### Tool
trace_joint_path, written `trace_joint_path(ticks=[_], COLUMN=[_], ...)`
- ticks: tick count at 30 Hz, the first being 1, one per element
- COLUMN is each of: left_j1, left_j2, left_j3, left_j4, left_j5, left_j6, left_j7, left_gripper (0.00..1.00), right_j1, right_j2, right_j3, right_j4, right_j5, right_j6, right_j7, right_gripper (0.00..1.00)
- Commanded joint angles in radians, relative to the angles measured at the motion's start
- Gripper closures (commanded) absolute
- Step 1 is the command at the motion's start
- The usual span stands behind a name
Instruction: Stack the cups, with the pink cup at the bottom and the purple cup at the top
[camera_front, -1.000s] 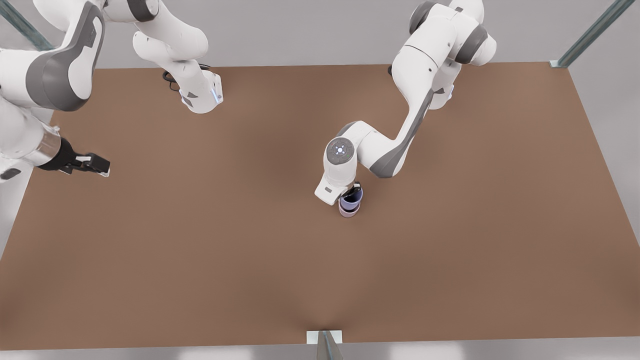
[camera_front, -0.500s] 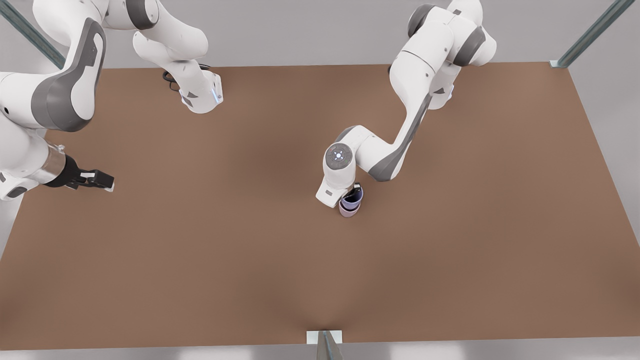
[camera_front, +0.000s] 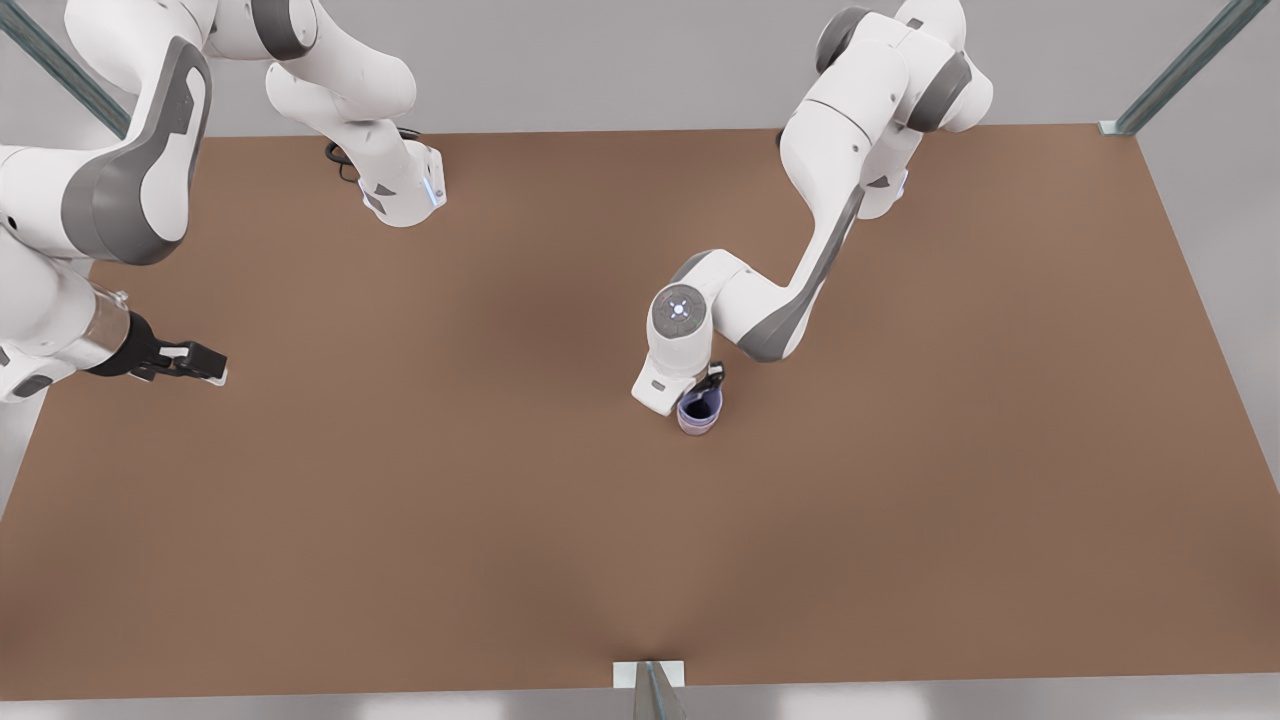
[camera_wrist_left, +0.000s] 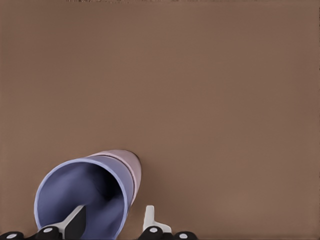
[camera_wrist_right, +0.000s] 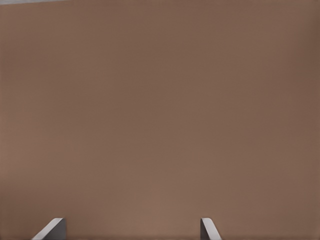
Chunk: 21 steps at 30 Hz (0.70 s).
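Since a second ago the purple cup (camera_front: 698, 407) has sunk deeper into the pink cup (camera_front: 697, 427); we now see far less of the pink wall beneath it in the front view, and the arm over it has dipped slightly. The other arm, at the front view's left, has shifted a little along the table edge.

The nested pair stands on the brown table (camera_front: 900, 480), a little to the front view's right of its middle. In the left wrist view the purple cup (camera_wrist_left: 82, 197) fills the near corner, its bluish inside open toward us, and we can make out just a narrow band of the pink cup (camera_wrist_left: 131, 162) behind its rim; the pink cup's base and its dark inside are hidden.

The left gripper (camera_front: 706, 385) is above the cups, largely covered by its own white wrist. In its wrist view the left gripper (camera_wrist_left: 112, 220) straddles the purple rim, one finger (camera_wrist_left: 75, 222) inside the cup and the other outside; the tips are in view, and we can tell that they stand clear of the wall between them.

The right gripper (camera_front: 190, 360) waits over the table's edge at the front view's left, well apart from the cups. Its wrist view shows the right gripper (camera_wrist_right: 132, 227) with fingers spread wide over bare table, holding nothing.
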Motion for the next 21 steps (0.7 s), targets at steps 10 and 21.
trace_joint_path(ticks=[10,21], left_j1=[0.014,0.577], left_j2=[-0.128,-0.368], left_j3=[0.234,-0.123], left_j4=[0.018,0.028], left_j5=[-0.119,0.015], left_j6=[-0.165,-0.328], left_j7=[0.453,1.024], left_gripper=[0.0,0.0], right_j1=[-0.005,-0.005], right_j2=[0.001,0.003], right_j3=[0.0,0.0], right_j4=[0.004,0.002], right_j5=[-0.001,0.001], right_j6=[0.002,0.004], right_j7=[-0.005,-0.007], right_gripper=[0.0,0.0])
